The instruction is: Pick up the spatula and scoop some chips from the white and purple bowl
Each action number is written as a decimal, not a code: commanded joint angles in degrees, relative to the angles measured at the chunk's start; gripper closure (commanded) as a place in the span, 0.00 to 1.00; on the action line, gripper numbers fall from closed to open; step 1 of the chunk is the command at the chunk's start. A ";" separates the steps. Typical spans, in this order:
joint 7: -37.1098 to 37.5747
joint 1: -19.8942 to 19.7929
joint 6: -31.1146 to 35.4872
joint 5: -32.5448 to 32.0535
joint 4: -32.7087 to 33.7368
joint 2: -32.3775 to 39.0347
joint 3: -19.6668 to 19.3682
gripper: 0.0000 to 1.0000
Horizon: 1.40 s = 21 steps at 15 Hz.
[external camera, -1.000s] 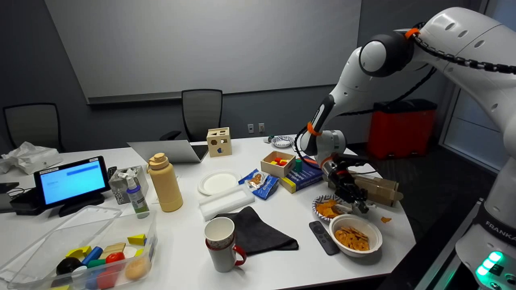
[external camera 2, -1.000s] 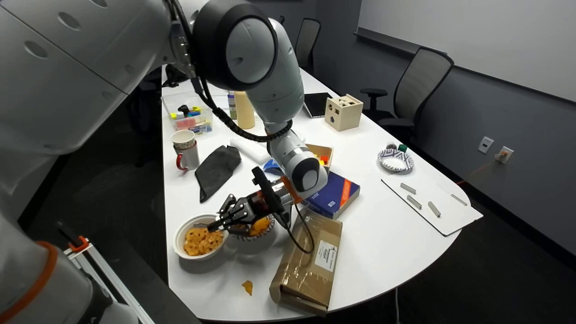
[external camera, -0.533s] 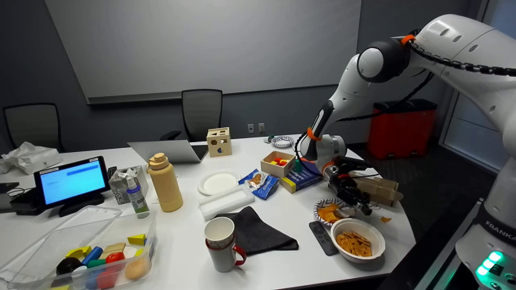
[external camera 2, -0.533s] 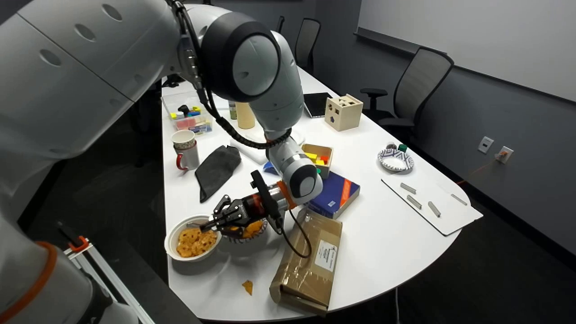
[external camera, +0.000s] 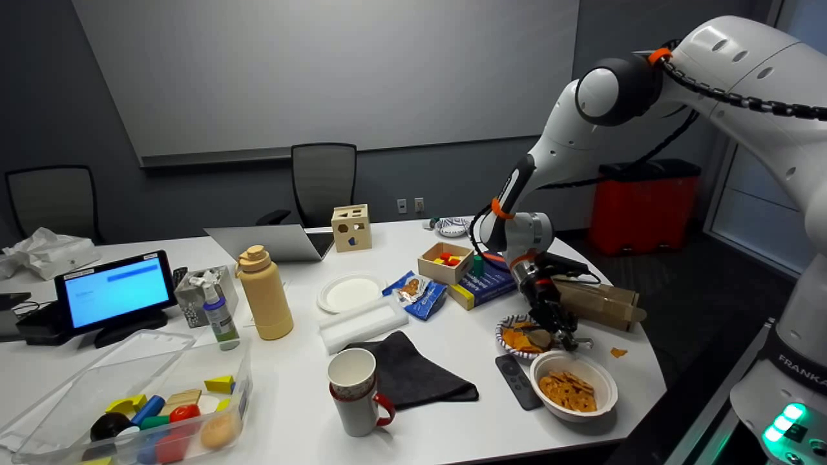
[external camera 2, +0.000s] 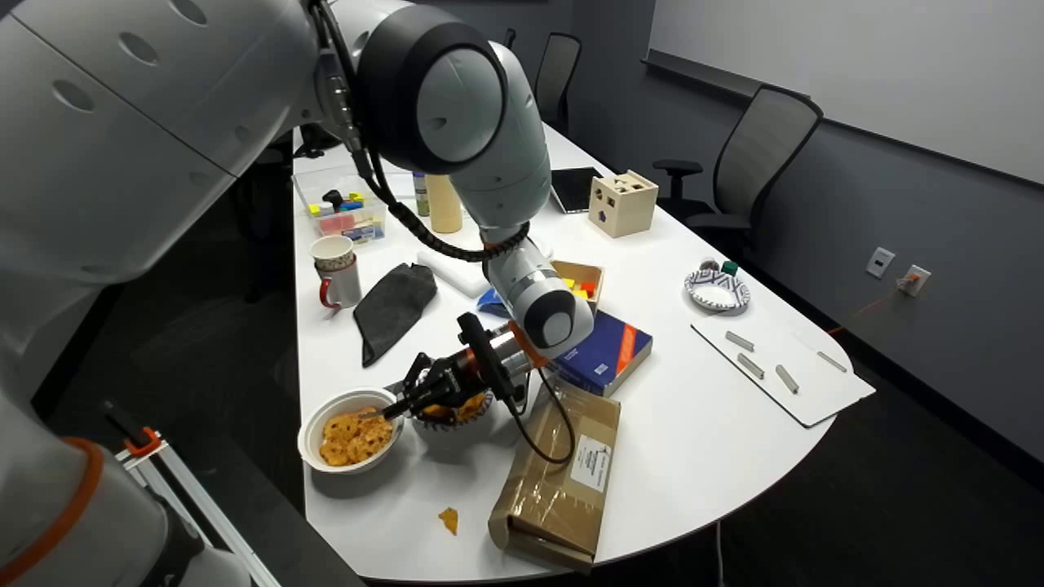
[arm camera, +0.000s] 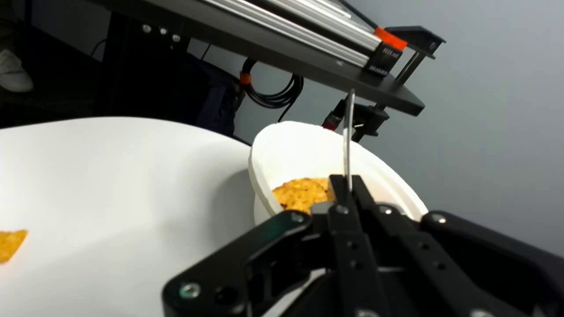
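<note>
My gripper (external camera: 570, 342) is shut on the metal spatula; the gripper also shows in an exterior view (external camera 2: 393, 412) and in the wrist view (arm camera: 348, 181). The spatula's thin handle (arm camera: 347, 136) sticks up between the fingertips in the wrist view. Its flat head (external camera: 540, 337) lies over or in the chips (external camera: 517, 340); I cannot tell how deep. The chips fill the white and purple bowl (external camera: 500, 334), partly hidden by the gripper in both exterior views. In an exterior view the handle's end (external camera 2: 372, 414) is above a plain white bowl's edge.
The plain white bowl (external camera: 608, 387) of round crackers stands beside the patterned bowl. A remote (external camera: 519, 382) lies by both. A cardboard box (external camera 2: 559, 481) and a book (external camera 2: 599, 350) lie near the wrist. A stray chip (external camera 2: 449, 519) lies on the table (external camera 2: 677, 456).
The gripper has shifted and tilted toward the patterned bowl, and the spatula's head has turned over the chips. The patterned bowl has slid slightly. The plain white bowl was nudged toward the table's edge earlier.
</note>
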 commanded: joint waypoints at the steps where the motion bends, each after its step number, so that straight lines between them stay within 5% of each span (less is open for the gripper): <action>1: 1.21 1.08 5.57 -1.64 -4.32 -4.49 -0.21 0.99; 4: 4.39 1.73 5.50 -2.60 -5.31 -5.78 -0.54 0.99; 12: 8.29 1.50 -11.48 -4.95 -0.25 -0.51 -0.90 0.99; 21: 6.25 1.85 -3.88 -3.20 -2.28 -0.18 0.59 0.99</action>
